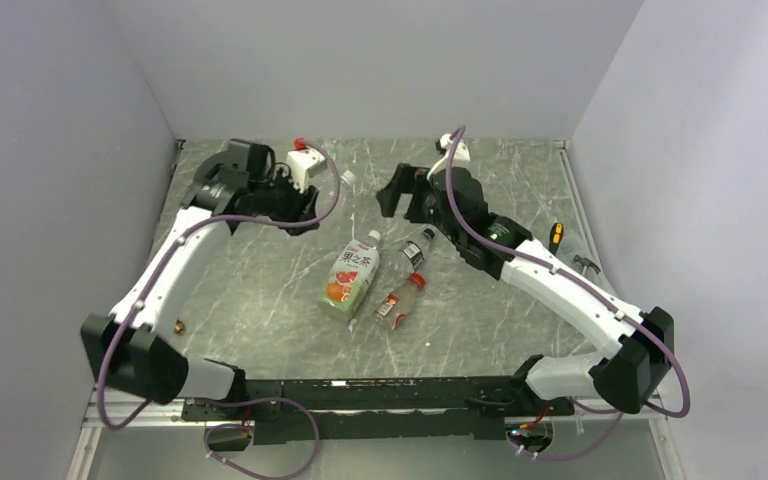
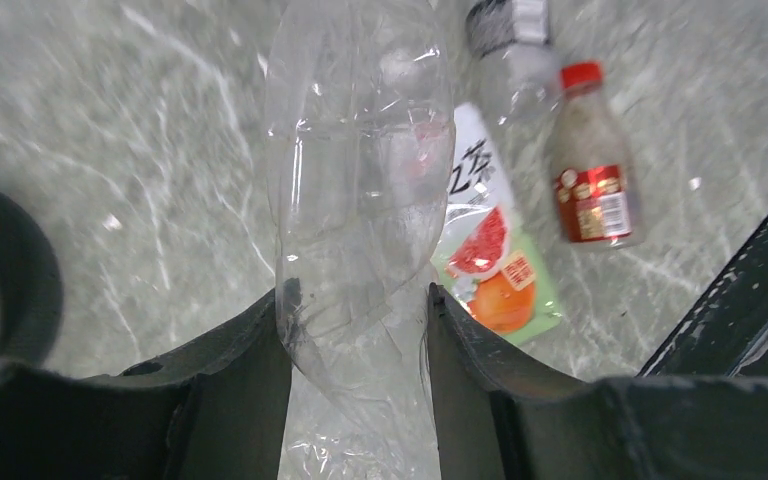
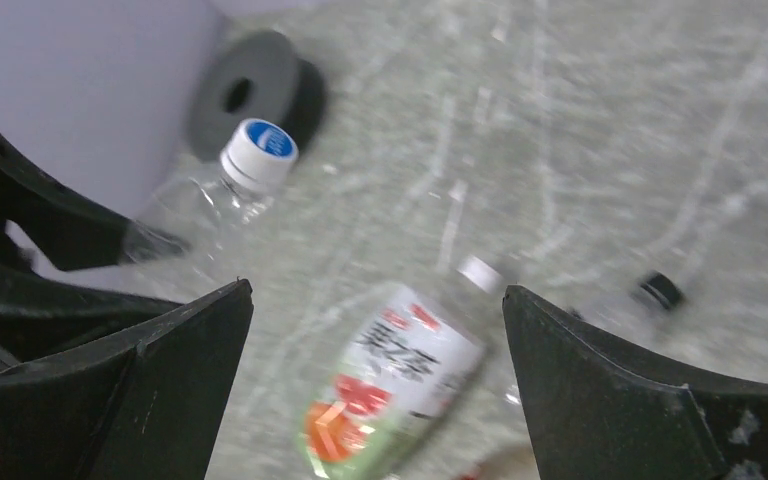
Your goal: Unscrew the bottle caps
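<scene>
Left gripper [image 2: 357, 295] is clamped narrow on the body of a clear bottle [image 2: 355, 180], fingers pressing both sides; the bottle is off the table [image 1: 260, 300], far-left area, near the back wall [image 1: 380, 70]; its long axis runs away from the left fingers toward the centre; blue cap [image 3: 260, 148] sits on the far end, pointing toward the right arm.

Right gripper [image 3: 378, 295] is spread wide, holding nothing; it hangs just right of the bottle's cap end, apart from it; in the right wrist view the blue cap sits up and left of the gap between the fingers, so it is off the jaw line, not between them; likely next move is right gripper shifting toward the cap and lining up on the bottle's axis; right arm is the only free one and the nearer one.

Disc [image 3: 250, 90] lies well left of the cap by the wall; little room on that side; open room is toward the near side.

Other three lie flat mid-table, below both grippers, well apart from them: tea bottle [image 1: 350, 280] with white cap [image 1: 373, 237]; beside it a bottle with black cap [image 1: 428, 234]; red bottle [image 1: 398, 300] with red cap [image 2: 581, 75]; all caps point toward the back wall; all four caps look on.
</scene>
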Controlling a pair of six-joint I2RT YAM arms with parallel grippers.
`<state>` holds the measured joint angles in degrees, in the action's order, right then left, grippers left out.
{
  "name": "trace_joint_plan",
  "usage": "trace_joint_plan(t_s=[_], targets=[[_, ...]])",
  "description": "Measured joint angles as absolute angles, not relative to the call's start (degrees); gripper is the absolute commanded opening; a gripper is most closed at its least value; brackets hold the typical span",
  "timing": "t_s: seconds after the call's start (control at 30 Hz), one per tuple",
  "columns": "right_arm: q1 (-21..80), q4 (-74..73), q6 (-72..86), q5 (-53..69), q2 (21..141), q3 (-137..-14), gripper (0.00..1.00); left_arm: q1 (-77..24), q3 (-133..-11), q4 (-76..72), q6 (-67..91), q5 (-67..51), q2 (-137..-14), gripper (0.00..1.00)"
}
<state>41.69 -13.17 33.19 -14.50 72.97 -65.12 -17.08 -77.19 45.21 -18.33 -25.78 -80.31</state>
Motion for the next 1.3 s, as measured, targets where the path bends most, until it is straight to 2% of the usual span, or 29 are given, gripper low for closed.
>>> trace_joint_plan(t_s=[0.17, 0.37, 0.57, 0.73, 0.83, 1.0, 1.17, 1.2, 1.23, 1.3], targets=[[43.7, -8.9, 36.8, -11.7, 75.2, -72.1, 0.98, -17.1, -79.0, 45.0, -17.6, -30.3, -70.7, 0.22], [45.2, -4.1, 39.7, -8.9, 76.0, -74.3, 0.95, -17.1, -76.8, 40.7, -15.0, -33.9, -61.9, 0.22], [46.0, -1.2, 40.6, -6.9, 76.2, -74.3, 0.89, -17.0, -75.0, 38.2, -12.6, -35.0, -61.8, 0.21], [47.2, 3.0, 41.1, -4.7, 77.6, -74.9, 0.87, -17.3, -73.7, 37.9, -11.8, -36.1, -62.0, 0.20], [47.7, 4.1, 41.2, -4.1, 78.3, -75.1, 0.79, -17.4, -73.3, 37.3, -11.4, -36.5, -62.0, 0.19], [48.0, 4.5, 41.7, -3.9, 80.9, -77.6, 0.59, -17.4, -72.2, 36.7, -11.3, -37.6, -61.3, 0.19], [48.0, 4.6, 42.0, -4.0, 82.7, -78.8, 0.26, -17.6, -70.8, 36.6, -11.7, -38.5, -59.6, 0.19], [47.9, 4.7, 42.7, -3.8, 82.8, -78.8, 0.21, -17.6, -70.5, 36.6, -11.8, -38.3, -59.2, 0.20], [47.9, 4.9, 43.4, -3.5, 82.8, -79.0, 0.16, -17.6, -70.2, 36.5, -11.8, -38.1, -59.0, 0.28], [48.2, 4.9, 43.0, -3.4, 82.8, -79.3, 0.10, -17.6, -69.7, 36.1, -11.7, -38.3, -58.6, 0.65]])
